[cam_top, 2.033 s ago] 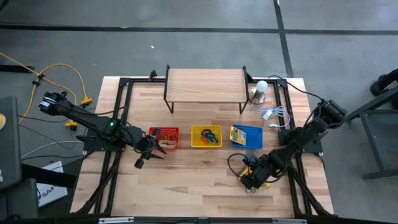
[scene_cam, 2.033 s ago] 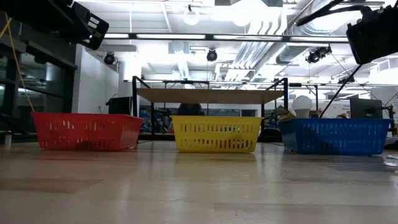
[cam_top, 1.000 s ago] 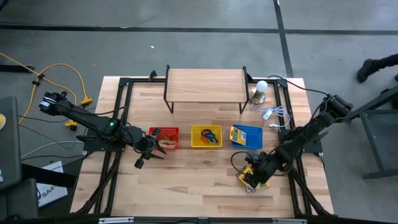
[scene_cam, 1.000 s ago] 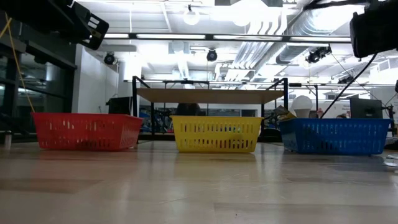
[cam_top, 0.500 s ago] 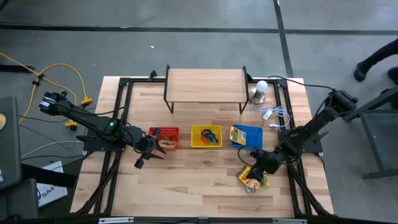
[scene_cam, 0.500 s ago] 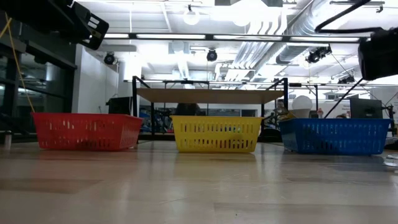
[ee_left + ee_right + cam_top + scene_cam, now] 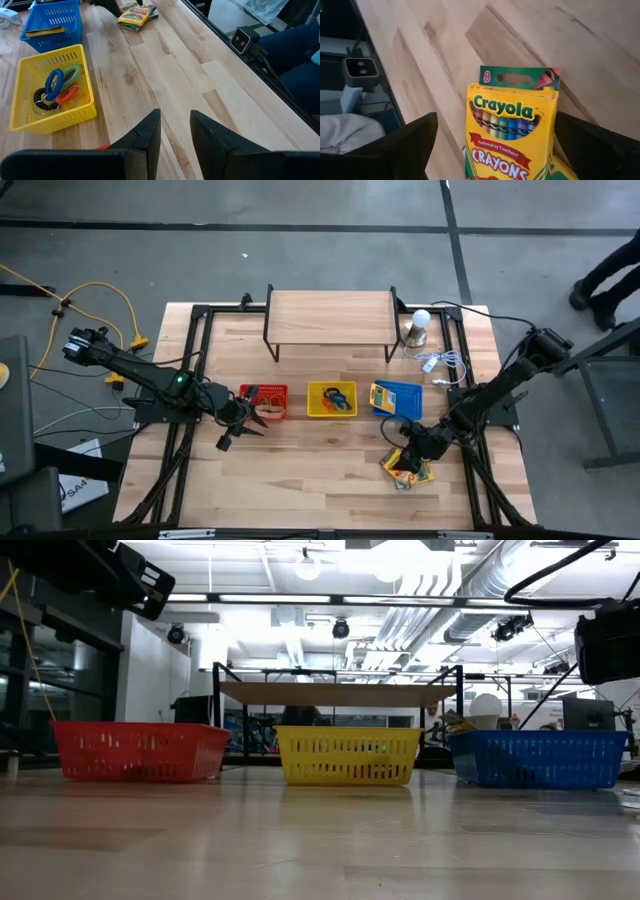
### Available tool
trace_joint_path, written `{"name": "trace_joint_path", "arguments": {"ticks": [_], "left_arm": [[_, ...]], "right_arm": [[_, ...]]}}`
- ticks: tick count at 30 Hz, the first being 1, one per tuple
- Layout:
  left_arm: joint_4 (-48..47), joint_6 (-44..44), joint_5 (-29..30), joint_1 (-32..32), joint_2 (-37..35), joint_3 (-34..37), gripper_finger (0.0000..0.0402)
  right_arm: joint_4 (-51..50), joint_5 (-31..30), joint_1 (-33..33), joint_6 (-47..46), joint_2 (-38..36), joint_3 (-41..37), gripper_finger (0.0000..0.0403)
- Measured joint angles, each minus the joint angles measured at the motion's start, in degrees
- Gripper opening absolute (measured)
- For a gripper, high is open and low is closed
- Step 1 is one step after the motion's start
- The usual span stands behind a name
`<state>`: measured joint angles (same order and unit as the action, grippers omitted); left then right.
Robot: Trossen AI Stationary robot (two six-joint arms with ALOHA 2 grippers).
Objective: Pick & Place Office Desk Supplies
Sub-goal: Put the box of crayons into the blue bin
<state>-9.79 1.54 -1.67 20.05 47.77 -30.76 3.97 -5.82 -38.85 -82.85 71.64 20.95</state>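
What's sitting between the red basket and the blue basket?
The yellow basket, holding coloured rings, sits between the red basket and the blue basket. The high view and the low view both show it.

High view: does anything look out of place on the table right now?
Yes. Crayon boxes lie loose on the bare wood near the table's front right, outside the blue basket that already holds one. The open right gripper hovers just over them. The red basket and yellow basket sit in line.
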Motion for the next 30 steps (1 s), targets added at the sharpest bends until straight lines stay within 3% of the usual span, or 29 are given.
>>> {"name": "trace_joint_path", "arguments": {"ticks": [13, 22, 30], "left_arm": [[0.0, 0.0, 0.0, 0.0, 0.0, 0.0, 0.0100], [0.0, 0.0, 0.0, 0.0, 0.0, 0.0, 0.0100], [0.0, 0.0, 0.0, 0.0, 0.0, 0.0, 0.0100]], "right_arm": [[7.8, 0.0, 0.0, 0.4, 3.8, -0.2, 0.0384], [6.5, 2.1, 0.0, 0.8, 3.8, -0.2, 0.0384], [6.5, 1.8, 0.0, 4.5, 3.8, -0.2, 0.0344]]}}
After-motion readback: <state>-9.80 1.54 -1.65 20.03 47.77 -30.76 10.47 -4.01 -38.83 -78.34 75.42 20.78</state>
